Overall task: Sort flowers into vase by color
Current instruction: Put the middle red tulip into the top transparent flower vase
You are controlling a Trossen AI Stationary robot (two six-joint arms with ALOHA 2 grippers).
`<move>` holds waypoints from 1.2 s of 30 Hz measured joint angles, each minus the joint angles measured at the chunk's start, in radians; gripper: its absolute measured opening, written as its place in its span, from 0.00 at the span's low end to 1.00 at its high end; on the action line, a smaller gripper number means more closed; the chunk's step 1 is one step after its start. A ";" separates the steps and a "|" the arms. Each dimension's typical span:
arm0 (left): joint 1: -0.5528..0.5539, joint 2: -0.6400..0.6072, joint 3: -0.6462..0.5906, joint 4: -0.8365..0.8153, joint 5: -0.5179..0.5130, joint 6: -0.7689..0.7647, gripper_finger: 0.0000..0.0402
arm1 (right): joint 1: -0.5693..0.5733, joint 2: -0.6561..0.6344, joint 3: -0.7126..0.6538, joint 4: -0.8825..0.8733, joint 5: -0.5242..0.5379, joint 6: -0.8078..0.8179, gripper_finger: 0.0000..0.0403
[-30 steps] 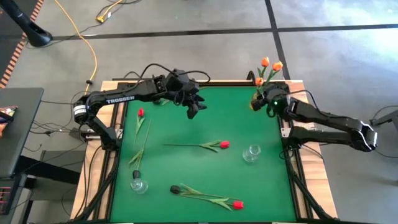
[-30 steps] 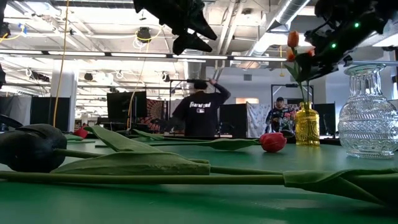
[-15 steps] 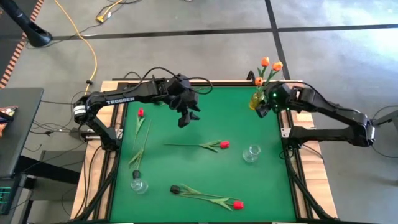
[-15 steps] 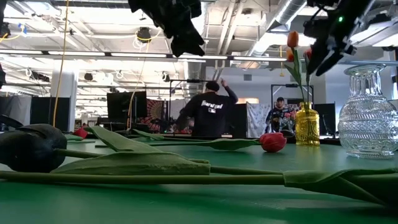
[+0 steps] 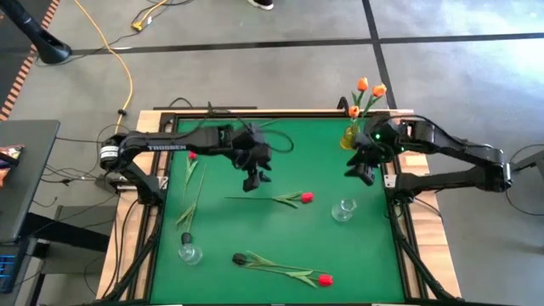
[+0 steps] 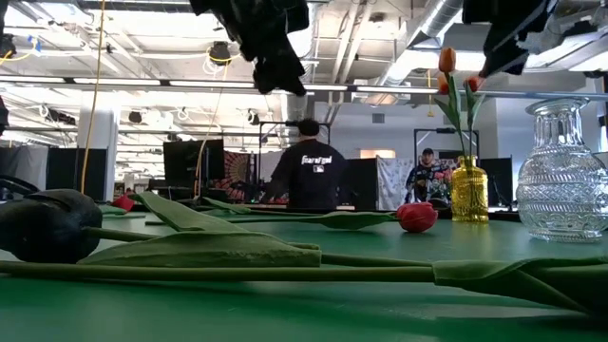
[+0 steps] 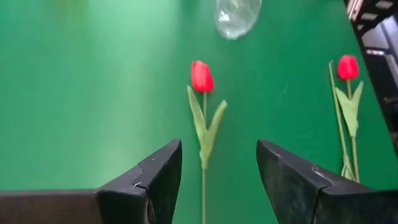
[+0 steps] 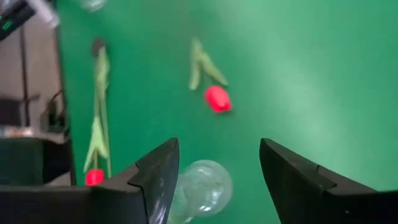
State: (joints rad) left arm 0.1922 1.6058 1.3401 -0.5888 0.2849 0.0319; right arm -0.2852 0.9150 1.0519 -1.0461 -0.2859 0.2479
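High view: left hand (image 5: 254, 180) open, empty, above the middle red tulip (image 5: 299, 198); right hand (image 5: 360, 168) also open, empty, just behind the clear round vase.

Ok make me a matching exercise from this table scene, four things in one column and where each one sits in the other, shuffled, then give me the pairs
Things
1. yellow glass vase holding orange tulips
2. clear round glass vase
3. dark blackish tulip head
4. left gripper

Places
A. on the cloth's near edge, lying flat
B. far right corner of the green table
C. raised above the middle red tulip's stem
D. right side, below the right gripper

Pairs: 1-B, 2-D, 3-A, 4-C
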 joint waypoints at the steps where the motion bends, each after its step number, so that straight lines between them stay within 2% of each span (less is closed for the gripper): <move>1: -0.017 0.000 -0.024 0.020 -0.018 0.000 0.49 | 0.029 0.000 0.000 0.016 0.000 -0.009 0.62; 6: -0.107 0.000 -0.171 0.199 -0.090 0.007 0.49 | 0.191 0.000 0.000 0.137 0.000 -0.024 0.62; 10: -0.170 0.001 -0.290 0.366 -0.221 0.053 0.49 | 0.309 0.002 0.000 0.226 0.008 -0.023 0.62; 13: -0.187 0.001 -0.356 0.454 -0.299 0.042 0.49 | 0.381 0.002 0.000 0.252 0.058 0.012 0.62; 17: -0.186 0.001 -0.415 0.509 -0.313 -0.016 0.49 | 0.458 0.002 0.000 0.271 0.178 0.095 0.62; 22: -0.186 0.000 -0.482 0.572 -0.325 -0.014 0.49 | 0.532 0.007 0.000 0.301 0.308 0.200 0.62; 28: -0.186 0.056 -0.516 0.672 -0.335 -0.022 0.49 | 0.597 0.041 0.000 0.375 0.395 0.274 0.62; 36: -0.186 0.182 -0.480 0.713 -0.340 -0.037 0.49 | 0.620 0.112 -0.001 0.404 0.419 0.362 0.62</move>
State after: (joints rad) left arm 0.0063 1.7880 0.8601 0.1245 -0.0550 -0.0051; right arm 0.3351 1.0270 1.0512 -0.6424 0.1331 0.6094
